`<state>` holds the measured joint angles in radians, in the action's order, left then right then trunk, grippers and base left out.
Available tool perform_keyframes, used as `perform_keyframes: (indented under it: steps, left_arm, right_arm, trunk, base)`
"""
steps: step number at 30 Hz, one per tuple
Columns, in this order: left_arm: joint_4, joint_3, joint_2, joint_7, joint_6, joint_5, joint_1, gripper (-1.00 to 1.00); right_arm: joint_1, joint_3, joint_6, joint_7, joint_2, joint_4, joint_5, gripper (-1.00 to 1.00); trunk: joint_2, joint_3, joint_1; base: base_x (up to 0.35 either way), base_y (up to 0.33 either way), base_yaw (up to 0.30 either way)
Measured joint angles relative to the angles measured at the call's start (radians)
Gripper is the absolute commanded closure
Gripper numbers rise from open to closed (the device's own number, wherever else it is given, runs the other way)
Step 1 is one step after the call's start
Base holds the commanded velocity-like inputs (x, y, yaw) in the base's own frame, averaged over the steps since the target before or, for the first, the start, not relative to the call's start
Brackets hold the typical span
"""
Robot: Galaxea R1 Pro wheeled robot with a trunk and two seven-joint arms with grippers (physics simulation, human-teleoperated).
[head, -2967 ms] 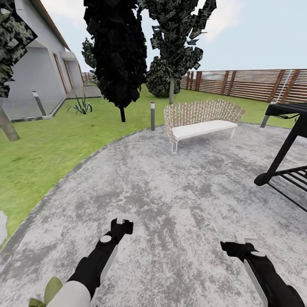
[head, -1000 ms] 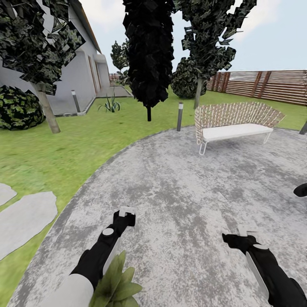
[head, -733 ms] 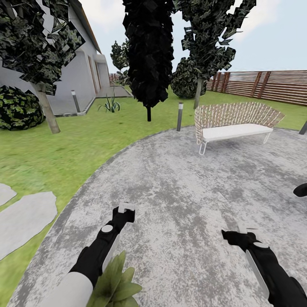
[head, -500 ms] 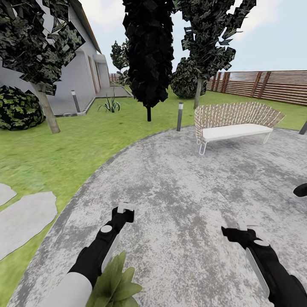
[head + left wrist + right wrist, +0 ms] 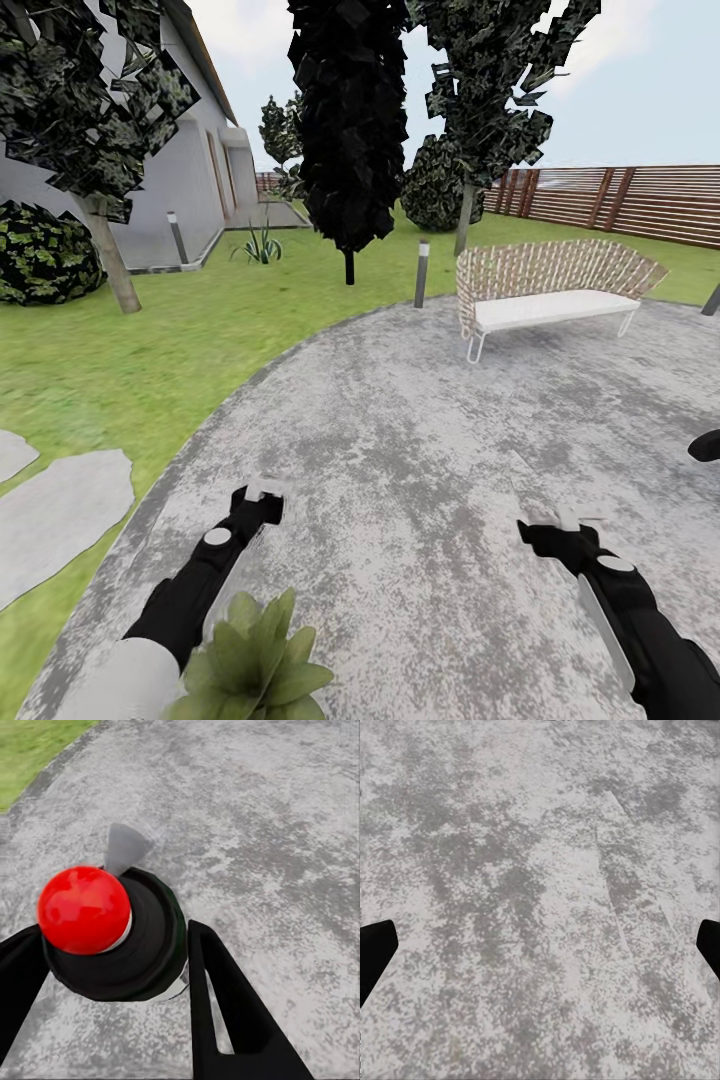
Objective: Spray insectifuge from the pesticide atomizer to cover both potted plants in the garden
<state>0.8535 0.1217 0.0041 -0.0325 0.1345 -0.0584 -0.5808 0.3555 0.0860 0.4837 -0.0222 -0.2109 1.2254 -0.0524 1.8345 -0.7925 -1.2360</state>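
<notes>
1. A potted plant is showing its pointed green leaves at the very near edge of the head view, just beside the left forearm, on the gravel patio
2. The left claw is gripping the pesticide atomizer; in the left wrist view its two dark fingers are pressing either side of the dark round body, a red ball sitting on the end facing the camera
3. The right claw is hanging spread wide over bare gravel, holding nothing
4. Judging by this, pickup is done and spraying is the step in hand; the next move is calling for turning the nozzle down toward the near rosette
5. Farther off, a woven bench is standing on the patio, with lawn, trees and a slatted fence beyond; I cannot tell where the second plant is
</notes>
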Motion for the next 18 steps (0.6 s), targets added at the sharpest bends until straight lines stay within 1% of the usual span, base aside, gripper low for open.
perform_keyframes:
  steps: [2, 5, 7, 9, 10, 12, 13, 14, 15, 16, 18]
  left_arm:
    - [0.001, 0.001, 0.025, -0.032, 0.007, 0.000, 0.000, 1.00]
    - [0.017, 0.001, 0.074, -0.169, 0.011, -0.002, -0.002, 1.00]
    - [0.047, 0.002, 0.127, -0.326, 0.013, -0.008, -0.002, 1.00]
    - [0.066, 0.002, 0.163, -0.431, 0.014, -0.011, -0.002, 1.00]
    - [0.072, 0.002, 0.178, -0.479, 0.014, -0.012, -0.003, 1.00]
    - [0.078, 0.002, 0.199, -0.569, 0.014, -0.016, -0.005, 1.00]
    - [0.080, 0.002, 0.207, -0.630, 0.015, -0.023, -0.005, 1.00]
    - [0.080, 0.002, 0.211, -0.669, 0.015, -0.035, -0.006, 1.00]
    - [0.081, 0.001, 0.212, -0.707, 0.016, -0.063, -0.007, 1.00]
    - [0.081, 0.001, 0.213, -0.753, 0.022, -0.118, -0.007, 1.00]
    - [0.082, 0.000, 0.211, -0.804, 0.055, -0.189, -0.007, 1.00]
  right_arm:
    - [0.000, -0.001, 0.001, -0.031, -0.001, 0.002, 0.000, -1.00]
    - [0.000, -0.001, 0.002, -0.168, -0.002, 0.002, 0.000, -1.00]
    - [0.000, -0.002, 0.005, -0.303, -0.005, 0.002, 0.001, -1.00]
    - [0.000, -0.002, 0.015, -0.388, -0.018, 0.002, 0.003, -1.00]
    - [0.000, -0.002, 0.023, -0.428, -0.025, 0.002, 0.009, -1.00]
    - [0.000, -0.002, 0.046, -0.515, -0.040, 0.002, 0.024, -1.00]
    - [0.000, -0.002, 0.065, -0.586, -0.047, 0.003, 0.033, -1.00]
    - [0.001, -0.002, 0.075, -0.636, -0.050, 0.003, 0.039, -1.00]
    - [0.002, -0.002, 0.083, -0.688, -0.052, 0.003, 0.043, -1.00]
    - [0.003, -0.002, 0.090, -0.747, -0.053, 0.006, 0.046, -1.00]
    - [0.004, -0.002, 0.095, -0.788, -0.054, 0.019, 0.048, -1.00]
  trunk:
    - [0.000, 0.000, 0.000]
    - [0.000, 0.000, 0.000]
    - [0.000, 0.000, 0.000]
    - [0.000, 0.000, 0.000]
    - [0.000, 0.000, 0.000]
    - [0.000, 0.000, 0.000]
    - [0.000, 0.000, 0.000]
    - [0.000, 0.000, 0.000]
    - [0.000, 0.000, 0.000]
    - [0.000, 0.000, 0.000]
    - [0.000, 0.000, 0.000]
  base:
    - [0.000, 0.000, 0.000]
    - [0.000, 0.000, 0.000]
    - [0.000, 0.000, 0.000]
    - [0.000, 0.000, 0.000]
    - [0.000, 0.000, 0.000]
    - [0.000, 0.000, 0.000]
    - [0.000, 0.000, 0.000]
    - [0.000, 0.000, 0.000]
    - [0.000, 0.000, 0.000]
    - [0.000, 0.000, 0.000]
    - [0.000, 0.000, 0.000]
